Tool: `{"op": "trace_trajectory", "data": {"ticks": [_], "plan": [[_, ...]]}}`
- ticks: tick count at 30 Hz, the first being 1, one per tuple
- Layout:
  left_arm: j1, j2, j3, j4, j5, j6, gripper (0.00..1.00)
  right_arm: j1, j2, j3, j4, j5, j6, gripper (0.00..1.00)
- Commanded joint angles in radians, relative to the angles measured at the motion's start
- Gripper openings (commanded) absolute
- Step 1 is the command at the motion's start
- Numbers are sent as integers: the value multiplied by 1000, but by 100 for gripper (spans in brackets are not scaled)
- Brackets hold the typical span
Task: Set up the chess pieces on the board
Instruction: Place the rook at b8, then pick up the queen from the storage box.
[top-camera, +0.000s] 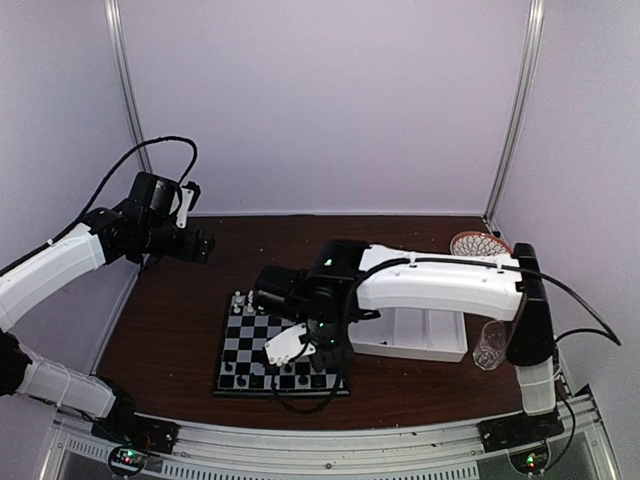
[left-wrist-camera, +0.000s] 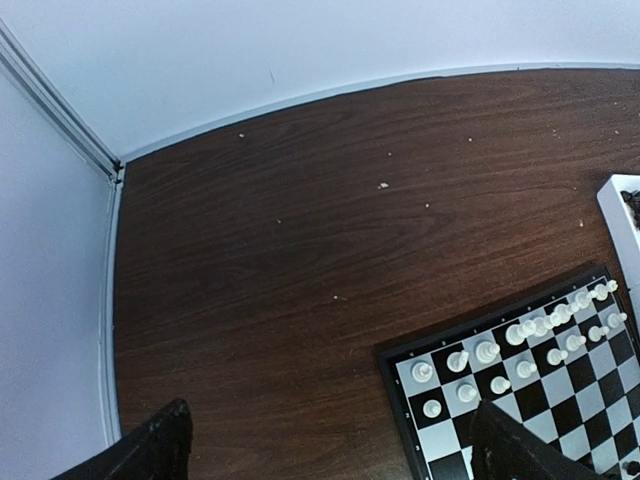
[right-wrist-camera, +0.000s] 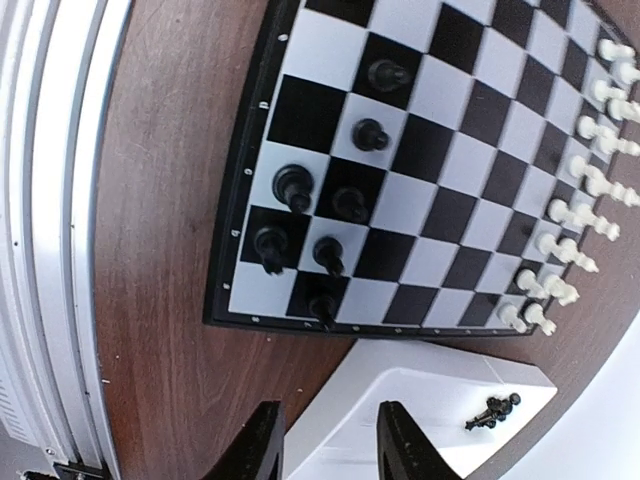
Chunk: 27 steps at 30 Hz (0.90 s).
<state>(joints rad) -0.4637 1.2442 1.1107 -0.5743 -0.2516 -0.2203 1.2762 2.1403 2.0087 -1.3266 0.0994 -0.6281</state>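
The board (top-camera: 238, 352) lies in the middle of the table. White chess pieces (top-camera: 243, 303) stand in its two far rows, and they also show in the left wrist view (left-wrist-camera: 487, 352). Several black chess pieces (right-wrist-camera: 295, 188) stand in the two near rows. Several black pieces lie in the white tray (right-wrist-camera: 400, 385). My right gripper (right-wrist-camera: 330, 445) is open and empty, low over the board's near right corner. My left gripper (left-wrist-camera: 330, 462) is open and empty, high over bare table left of the board.
The white divided tray (top-camera: 420, 338) stands right of the board. A clear glass cup (top-camera: 490, 345) is beside it and a woven basket (top-camera: 480, 243) sits at the back right. The metal front rail (right-wrist-camera: 50, 250) runs along the near edge. Walls enclose three sides.
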Motion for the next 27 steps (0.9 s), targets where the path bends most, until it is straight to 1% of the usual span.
{"op": "trace_trajectory", "data": {"ticks": [1,4,6,9,12,15,19,27], "plan": [[2,19,11,33,24,-7,97,-101,-161,-99,74,-37,15,36],[2,27,13,33,41,-7,96,-220,-224,-169,165,-65,37,36],[1,34,14,33,51,-8,94,-336,-244,-198,222,-91,68,34],[2,47,15,33,71,-10,92,-476,-232,-212,272,-143,113,30],[1,62,21,32,95,-10,89,-571,-203,-225,321,-165,133,25],[2,70,24,33,115,-11,87,-623,-158,-227,353,-168,129,24],[1,65,24,33,117,-8,86,-674,-66,-189,359,-183,136,23],[1,58,24,33,118,-5,87,-710,81,-83,362,-169,157,23]]}}
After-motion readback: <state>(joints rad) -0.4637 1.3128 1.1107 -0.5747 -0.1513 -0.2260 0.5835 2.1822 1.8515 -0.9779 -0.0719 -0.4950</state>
